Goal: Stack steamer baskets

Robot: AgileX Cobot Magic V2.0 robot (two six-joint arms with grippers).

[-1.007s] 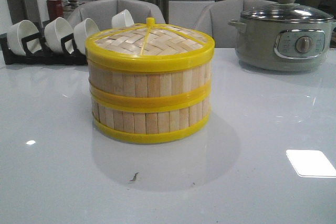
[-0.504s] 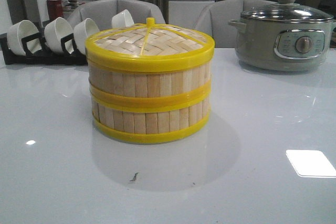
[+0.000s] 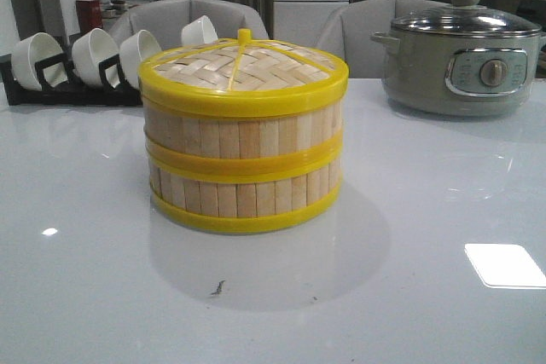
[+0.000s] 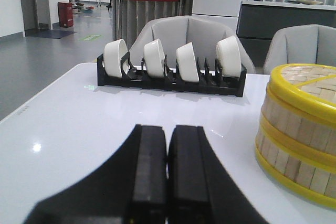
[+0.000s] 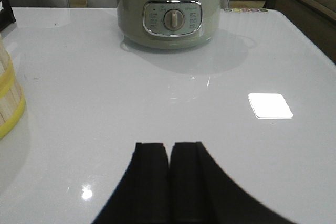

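Two bamboo steamer baskets stand stacked in the middle of the table, the upper basket (image 3: 243,135) resting on the lower basket (image 3: 243,198). A woven lid (image 3: 243,70) with a yellow rim and knob covers the top. The stack's side (image 4: 294,135) shows in the left wrist view, and its edge (image 5: 8,103) shows in the right wrist view. My left gripper (image 4: 168,135) is shut with nothing in it, low over the table, apart from the stack. My right gripper (image 5: 169,150) is shut too, holding nothing, on the stack's other side. Neither gripper appears in the front view.
A black rack (image 3: 68,87) holding several white bowls (image 4: 186,61) stands at the back left. A grey-green electric pot (image 3: 461,61) with a glass lid sits at the back right. Grey chairs stand behind the table. A bright reflection (image 3: 503,263) lies on the glossy tabletop.
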